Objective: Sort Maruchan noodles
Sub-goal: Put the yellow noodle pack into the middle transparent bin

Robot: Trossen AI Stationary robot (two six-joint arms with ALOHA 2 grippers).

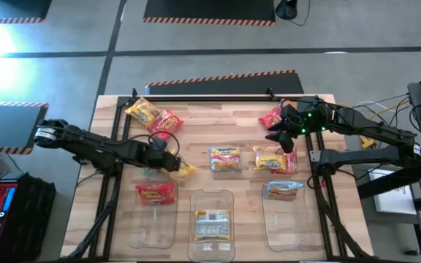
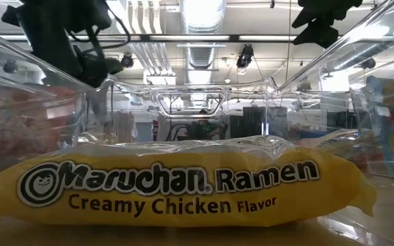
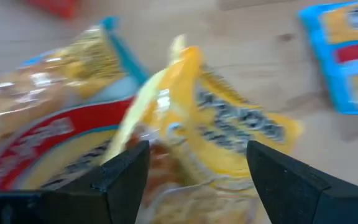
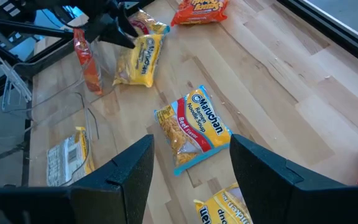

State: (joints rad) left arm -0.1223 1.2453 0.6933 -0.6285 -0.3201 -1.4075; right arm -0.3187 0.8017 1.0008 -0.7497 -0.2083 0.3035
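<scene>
Left pincer (image 1: 172,162) open over yellow packet (image 1: 183,169), mid-bench. Carry level over middle bin (image 1: 212,196), near front edge; release low. Right pincer (image 4: 188,163) released, waiting near back-right corner.

The pale striped wooden desk (image 1: 218,120) carried glossy flat plastic ramen packets: a red one (image 1: 156,193) in a clear plastic bin, a light blue one with yellow and red print (image 4: 193,129), and a yellow one with black lettering (image 2: 176,188). Both arms were dark.
</scene>
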